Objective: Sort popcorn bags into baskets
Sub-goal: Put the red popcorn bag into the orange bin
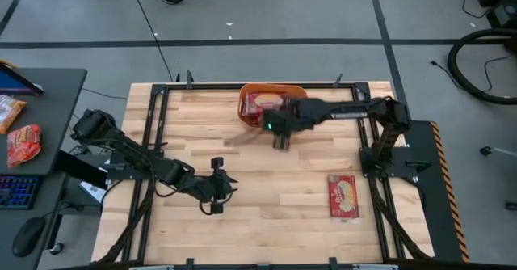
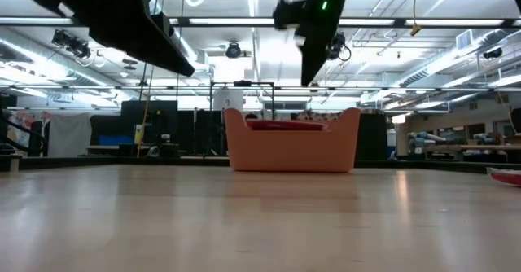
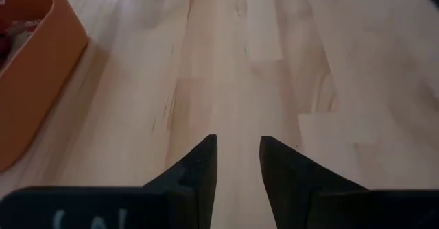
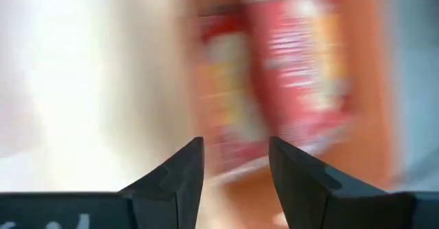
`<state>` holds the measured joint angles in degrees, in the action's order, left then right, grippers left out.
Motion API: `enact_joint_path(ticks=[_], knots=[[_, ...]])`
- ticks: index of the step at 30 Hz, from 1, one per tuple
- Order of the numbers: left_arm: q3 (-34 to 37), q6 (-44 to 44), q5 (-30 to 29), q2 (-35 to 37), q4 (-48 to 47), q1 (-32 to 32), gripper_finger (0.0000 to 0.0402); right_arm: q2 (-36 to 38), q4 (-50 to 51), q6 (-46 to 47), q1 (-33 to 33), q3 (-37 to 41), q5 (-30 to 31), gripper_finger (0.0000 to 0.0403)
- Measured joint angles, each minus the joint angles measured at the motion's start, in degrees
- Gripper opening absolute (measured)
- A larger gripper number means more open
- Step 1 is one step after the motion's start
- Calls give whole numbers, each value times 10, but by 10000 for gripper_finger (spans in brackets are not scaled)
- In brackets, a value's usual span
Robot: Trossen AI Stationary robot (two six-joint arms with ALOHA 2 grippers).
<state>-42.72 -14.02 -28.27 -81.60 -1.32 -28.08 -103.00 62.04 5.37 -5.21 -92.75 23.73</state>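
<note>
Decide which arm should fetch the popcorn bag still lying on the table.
Right, probably: the bag lies on the table's right side beside that arm's base, while the left gripper waits farther off mid-table.

We see a grey concrete floor (image 1: 266, 11) marked with dark lines around the pale wooden counter (image 1: 266, 181). A dark side desk (image 1: 48, 100) stands beside it. Beyond, long ceiling lights (image 2: 244, 19) brighten a workshop hall with dark partitions (image 2: 163, 125).

Red packets (image 1: 262, 104) in tub (image 1: 245, 115) — one (image 1: 342, 196) apparently outside.
</note>
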Motion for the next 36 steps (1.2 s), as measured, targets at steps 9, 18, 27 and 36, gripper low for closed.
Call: enact_joint_path(ticks=[9,18,27,36], knots=[[0,3,0,0,-54,0,117,16,64,117,148,33,-135,167],[0,41,0,0,-59,0,117,16,59,278,305,122,-144,167],[0,77,0,0,-57,5,117,16,55,469,418,238,-202,167],[0,78,0,0,-53,26,117,16,65,547,461,328,-276,167]])
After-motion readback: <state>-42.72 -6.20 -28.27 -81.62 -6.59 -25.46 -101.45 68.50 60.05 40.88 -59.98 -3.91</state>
